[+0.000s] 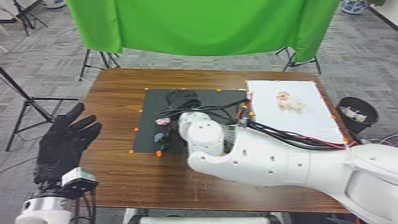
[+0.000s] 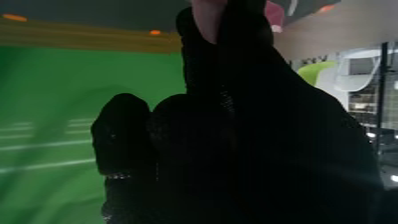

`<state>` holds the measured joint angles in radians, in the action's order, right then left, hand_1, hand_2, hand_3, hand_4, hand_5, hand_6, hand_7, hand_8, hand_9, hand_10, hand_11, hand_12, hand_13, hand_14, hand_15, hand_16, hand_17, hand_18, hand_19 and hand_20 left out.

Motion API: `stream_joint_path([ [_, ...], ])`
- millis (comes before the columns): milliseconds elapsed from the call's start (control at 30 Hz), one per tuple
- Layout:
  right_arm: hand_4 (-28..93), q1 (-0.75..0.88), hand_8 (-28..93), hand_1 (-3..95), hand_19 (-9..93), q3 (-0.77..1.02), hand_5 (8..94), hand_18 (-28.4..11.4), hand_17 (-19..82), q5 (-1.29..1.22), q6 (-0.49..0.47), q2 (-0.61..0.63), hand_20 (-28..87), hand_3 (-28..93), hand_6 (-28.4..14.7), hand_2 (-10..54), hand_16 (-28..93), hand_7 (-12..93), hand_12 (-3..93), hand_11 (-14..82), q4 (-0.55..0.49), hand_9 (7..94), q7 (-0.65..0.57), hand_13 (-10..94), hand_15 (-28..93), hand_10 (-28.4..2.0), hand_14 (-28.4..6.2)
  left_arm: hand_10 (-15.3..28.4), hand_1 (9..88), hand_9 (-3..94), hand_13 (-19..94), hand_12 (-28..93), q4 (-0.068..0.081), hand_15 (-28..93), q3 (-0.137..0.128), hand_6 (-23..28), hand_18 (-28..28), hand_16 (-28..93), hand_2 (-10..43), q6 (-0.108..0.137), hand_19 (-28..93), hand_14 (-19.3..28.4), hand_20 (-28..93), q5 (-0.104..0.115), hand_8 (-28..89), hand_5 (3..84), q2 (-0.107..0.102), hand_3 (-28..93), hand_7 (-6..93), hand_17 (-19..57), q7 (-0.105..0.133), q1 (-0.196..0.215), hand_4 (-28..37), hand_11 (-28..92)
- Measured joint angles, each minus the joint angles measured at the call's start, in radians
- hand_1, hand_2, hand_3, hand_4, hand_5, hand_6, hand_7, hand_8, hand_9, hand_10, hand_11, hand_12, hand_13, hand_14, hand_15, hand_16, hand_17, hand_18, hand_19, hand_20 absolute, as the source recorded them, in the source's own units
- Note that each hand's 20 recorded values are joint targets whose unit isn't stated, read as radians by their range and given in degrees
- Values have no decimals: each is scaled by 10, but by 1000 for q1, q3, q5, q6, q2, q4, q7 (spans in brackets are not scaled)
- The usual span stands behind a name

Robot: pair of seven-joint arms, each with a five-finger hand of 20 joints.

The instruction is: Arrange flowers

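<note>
In the head view, the left hand (image 1: 62, 145) is sitting by the left edge of the frame, beside the brown table (image 1: 111, 175). It is open, and its fingers are pointing up and spreading a little. The white right arm (image 1: 266, 162) is coming in from the lower right, and the right hand (image 1: 183, 100) is resting over the dark mat (image 1: 153, 105), a bit above the middle of the frame. A pink flower (image 1: 163, 121) is held in the right hand's fingers, just beside the arm's white wrist, left of the middle. Dark blue bits (image 1: 160, 137) are lying just below it. Over in the upper right, pale flowers (image 1: 291, 104) are lying on a white sheet (image 1: 311, 122). Black and red wires (image 1: 293, 140) are running along the right arm. A black bin (image 1: 357, 112) is standing by the table on the right side, and a green cloth (image 1: 195, 25) is hanging across the upper part of the frame.

In the right wrist view, the right hand is pinching a pink thing (image 2: 209, 20) between its black fingers (image 2: 197, 55). Another pink bit (image 2: 274, 15) is peeking out beside them. Past the hand, the green cloth is hanging near the brown table, and a white chair (image 2: 355, 75) is standing farther off.
</note>
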<state>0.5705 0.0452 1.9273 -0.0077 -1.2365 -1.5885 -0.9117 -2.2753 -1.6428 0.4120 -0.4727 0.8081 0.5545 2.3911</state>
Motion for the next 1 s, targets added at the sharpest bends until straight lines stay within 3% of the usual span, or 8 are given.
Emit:
stream_joint_path([
  [300, -245, 33, 13, 571, 932, 19, 657, -134, 578, 0, -46, -6, 386, 715, -22, -95, 173, 336, 322, 105, 1, 786, 0, 787, 764, -108, -34, 196, 279, 336, 221, 115, 2, 614, 1, 94, 234, -130, 69, -2, 474, 261, 99, 3, -81, 374, -4, 647, 109, -87, -6, -6, -240, 319],
  [500, -245, 70, 14, 508, 932, 70, 631, -142, 551, 1, -149, -7, 381, 754, -35, -95, 155, 276, 181, 265, -28, 648, 0, 733, 797, -160, -65, 195, 283, 336, 221, 116, 1, 615, 1, 94, 234, -130, 67, -2, 474, 261, 99, 7, -82, 373, -16, 646, 109, -87, -3, 4, -230, 321],
  [667, -231, 89, -115, 468, 932, 92, 603, -148, 533, -4, -195, -12, 375, 789, -43, -95, 139, 244, 161, 257, -45, 579, -3, 690, 816, -187, -86, 196, 284, 336, 222, 115, 1, 616, 1, 94, 234, -130, 65, -2, 474, 261, 99, 5, -82, 373, -14, 646, 109, -87, -4, 7, -226, 321],
  [1000, -231, 83, -118, 459, 932, 100, 563, -154, 523, -45, -219, -20, 371, 788, -65, -95, 129, 228, 158, 242, -66, 527, -23, 665, 827, -210, -102, 196, 286, 337, 222, 115, 0, 616, 4, 94, 234, -130, 62, -1, 474, 261, 98, 4, -82, 373, -3, 646, 109, -87, -2, 16, -222, 321],
])
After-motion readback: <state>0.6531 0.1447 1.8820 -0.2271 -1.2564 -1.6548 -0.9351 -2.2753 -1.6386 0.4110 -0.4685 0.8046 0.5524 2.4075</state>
